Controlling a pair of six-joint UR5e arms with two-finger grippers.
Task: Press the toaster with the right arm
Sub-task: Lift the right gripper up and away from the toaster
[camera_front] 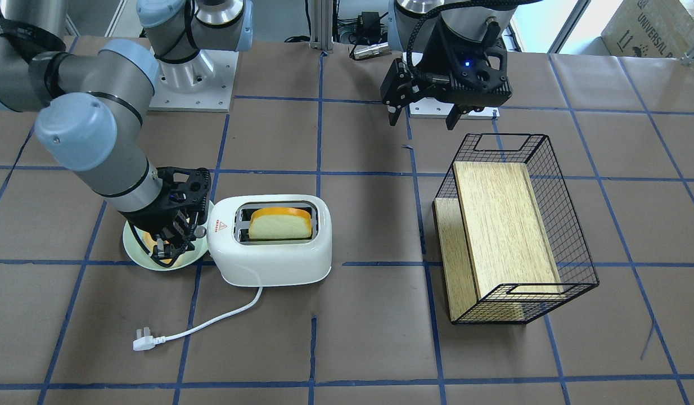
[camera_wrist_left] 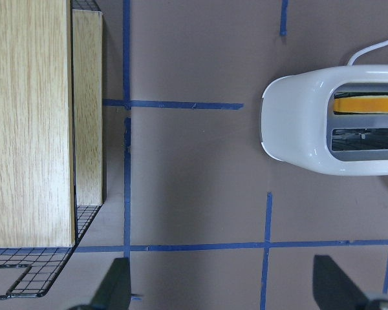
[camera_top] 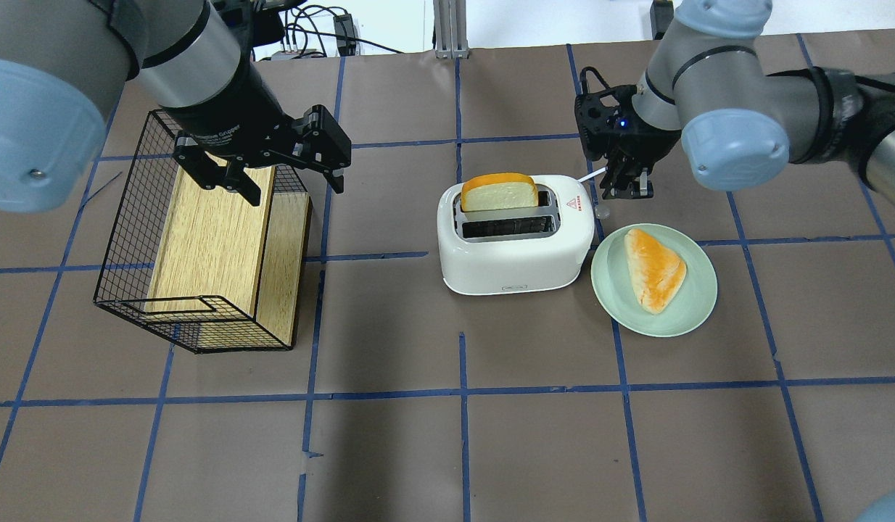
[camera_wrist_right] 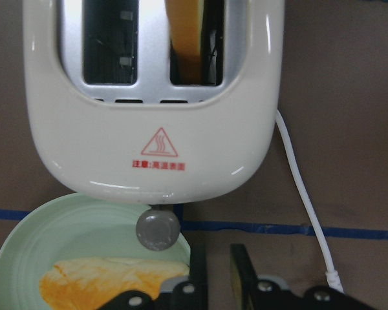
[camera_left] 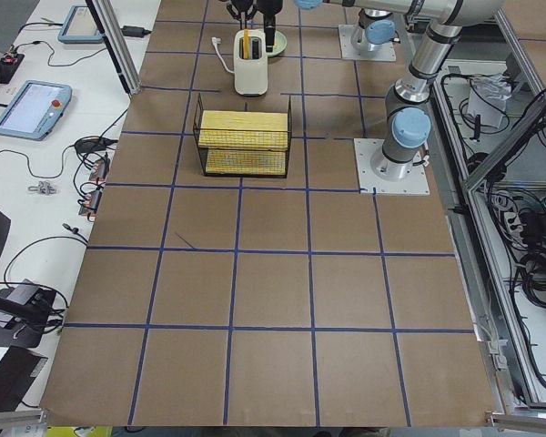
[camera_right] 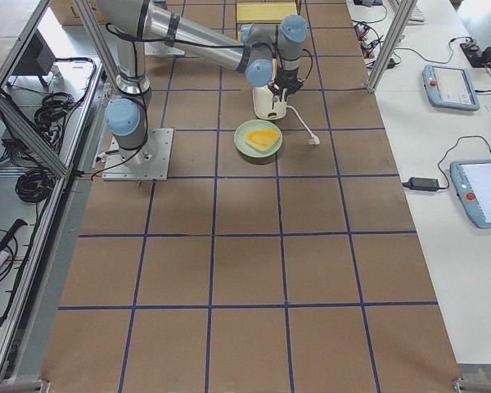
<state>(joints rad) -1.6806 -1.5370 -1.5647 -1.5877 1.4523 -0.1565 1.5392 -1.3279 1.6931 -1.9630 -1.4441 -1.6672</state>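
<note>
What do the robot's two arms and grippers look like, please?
The right arm and left arm are silver-grey tubes with pale blue joint caps. The right gripper is black with thin fingers and a small blue light. The left gripper is chunkier, black too, with a thick braided black cable looped over it.

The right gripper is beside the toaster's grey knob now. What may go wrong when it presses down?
The right gripper sits to one side of the grey knob, so it may slip off or miss. The green plate with bread lies close by that end of the toaster, so the gripper may strike its rim. The plug is in no socket, so the press may not latch.
</note>
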